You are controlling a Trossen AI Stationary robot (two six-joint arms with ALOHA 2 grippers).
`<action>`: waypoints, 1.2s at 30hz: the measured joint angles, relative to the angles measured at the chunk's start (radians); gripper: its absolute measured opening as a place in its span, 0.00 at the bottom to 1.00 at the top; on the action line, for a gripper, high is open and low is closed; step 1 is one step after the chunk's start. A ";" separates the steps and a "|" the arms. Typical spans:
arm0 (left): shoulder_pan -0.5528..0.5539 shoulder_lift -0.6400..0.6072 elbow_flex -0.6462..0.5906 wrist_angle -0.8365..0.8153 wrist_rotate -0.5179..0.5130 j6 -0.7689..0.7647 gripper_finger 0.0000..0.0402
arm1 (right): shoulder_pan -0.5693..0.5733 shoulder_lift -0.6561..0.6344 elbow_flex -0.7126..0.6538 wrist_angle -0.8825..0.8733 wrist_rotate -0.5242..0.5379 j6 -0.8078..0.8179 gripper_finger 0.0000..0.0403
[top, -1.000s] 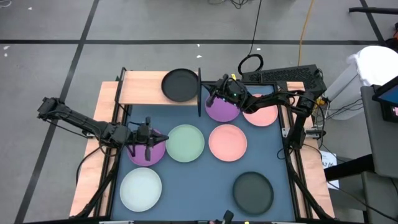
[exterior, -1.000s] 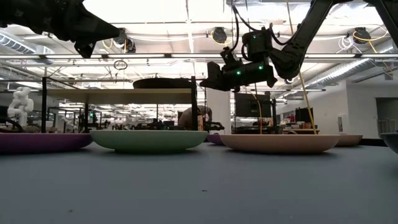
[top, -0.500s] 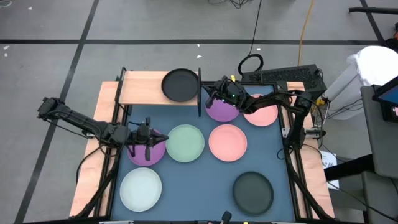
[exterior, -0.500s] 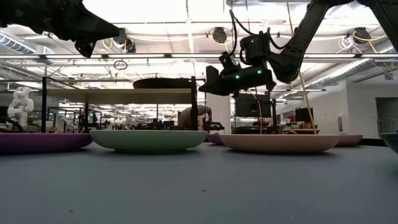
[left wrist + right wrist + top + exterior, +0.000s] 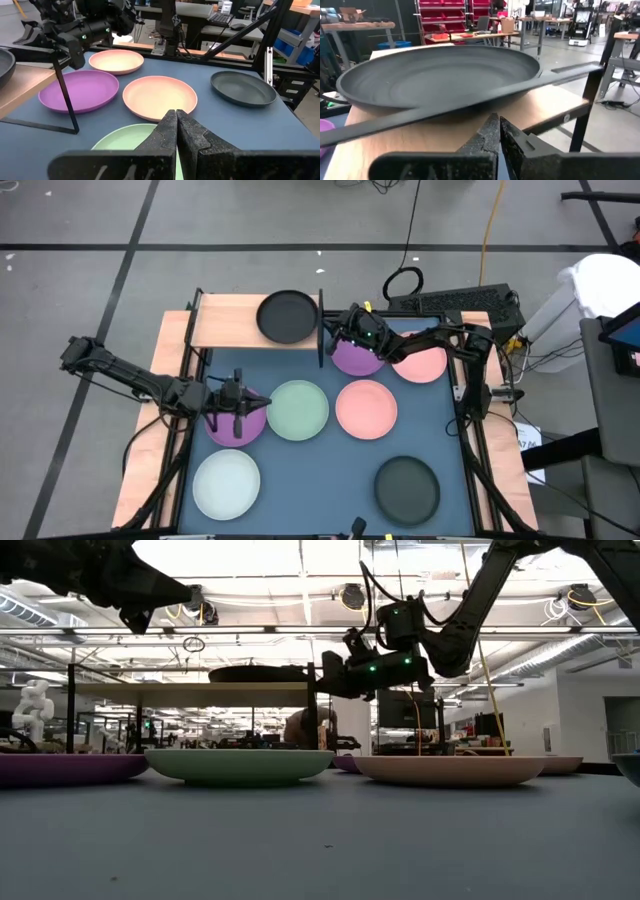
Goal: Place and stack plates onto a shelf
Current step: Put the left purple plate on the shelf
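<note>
One black plate [image 5: 287, 316] sits on the shelf [image 5: 225, 321], at its right end, with its edge reaching the thin black frame bar there; in the right wrist view the plate [image 5: 440, 75] fills most of the picture and that bar crosses in front of its rim. Seven more plates lie on the blue-grey bench [image 5: 320, 480]: a purple one [image 5: 352, 358] and a pink one [image 5: 425, 363] near the shelf, both partly covered from above by the right arm; a second purple one [image 5: 240, 420] largely hidden under the left end effector; then a pale green one [image 5: 298, 409], a pink one [image 5: 366, 407], a whitish one [image 5: 227, 485] and a second black one [image 5: 407, 487] in plain sight. From bench height only the near rims show, and the far plates are cut off behind the green [image 5: 240, 765] and pink [image 5: 450, 770] ones.

Right end effector [image 5: 338, 332] hangs just beside the shelf's right end, above the purple plate's edge, its arm arched up high with a raised elbow from the right side of the bench. Its two fingers [image 5: 490, 132] are pressed together with nothing between them, pointing at the black plate; whether the tips touch the plate cannot be told.

Left end effector [image 5: 236, 420] hovers over the near purple plate, the arm reaching in from the left edge of the bench with a bent elbow. Its fingers [image 5: 175, 132] are likewise pinched tight and empty, aimed across the green plate towards the far plates.
</note>
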State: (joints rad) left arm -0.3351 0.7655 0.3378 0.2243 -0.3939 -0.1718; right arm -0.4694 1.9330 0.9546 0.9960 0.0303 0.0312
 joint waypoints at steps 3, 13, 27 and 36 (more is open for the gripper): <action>0.000 0.000 0.000 -0.025 0.000 -0.024 0.00 | 0.000 -0.027 -0.002 -0.059 0.027 -0.019 0.00; 0.000 0.000 0.000 -0.105 0.000 -0.102 0.00 | 0.034 -0.300 -0.002 -0.533 0.077 -0.088 0.00; -0.035 0.000 0.000 -0.331 0.046 -0.354 0.00 | 0.325 -0.840 -0.203 -1.032 0.044 0.066 0.00; -0.200 0.035 0.000 -0.433 0.099 -0.535 0.09 | 0.436 -1.045 -0.350 -0.841 0.046 0.084 0.00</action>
State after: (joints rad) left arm -0.5356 0.8004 0.3374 -0.2088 -0.2951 -0.7072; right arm -0.0334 0.8877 0.6046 0.1554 0.0761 0.1150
